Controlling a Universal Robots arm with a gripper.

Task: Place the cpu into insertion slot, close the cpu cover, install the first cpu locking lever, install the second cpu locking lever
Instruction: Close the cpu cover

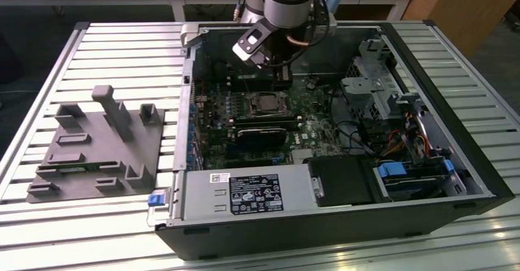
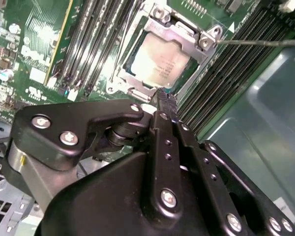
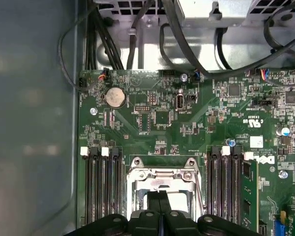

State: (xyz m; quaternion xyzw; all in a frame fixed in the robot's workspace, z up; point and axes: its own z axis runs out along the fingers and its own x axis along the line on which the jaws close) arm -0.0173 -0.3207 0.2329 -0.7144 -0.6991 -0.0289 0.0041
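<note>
One silvery sq. cpu [image 2: 160, 64] sits in metal-rimmed insertion slot [image 2: 137, 83].

- The small flat square cpu [image 2: 160, 61] has a silvery-grey metal top. It lies flat, top up, seated in the slot.
- The insertion slot [image 1: 250, 104] is a small square dark socket with a metal rim. It sits in the middle of the green motherboard [image 1: 313, 138], towards the far side of the open black computer case [image 1: 325, 237].
- The cpu cover [image 2: 184, 32], a silver metal frame, lies down over the cpu's edges, leaving the middle of the chip showing.
- One thin metal locking lever [image 2: 258, 43] sticks out from a corner of the slot, across the long black slots beside it.
- A second thin lever [image 3: 200, 191] runs along the slot's side. Whether it is hooked cannot be told.
</note>
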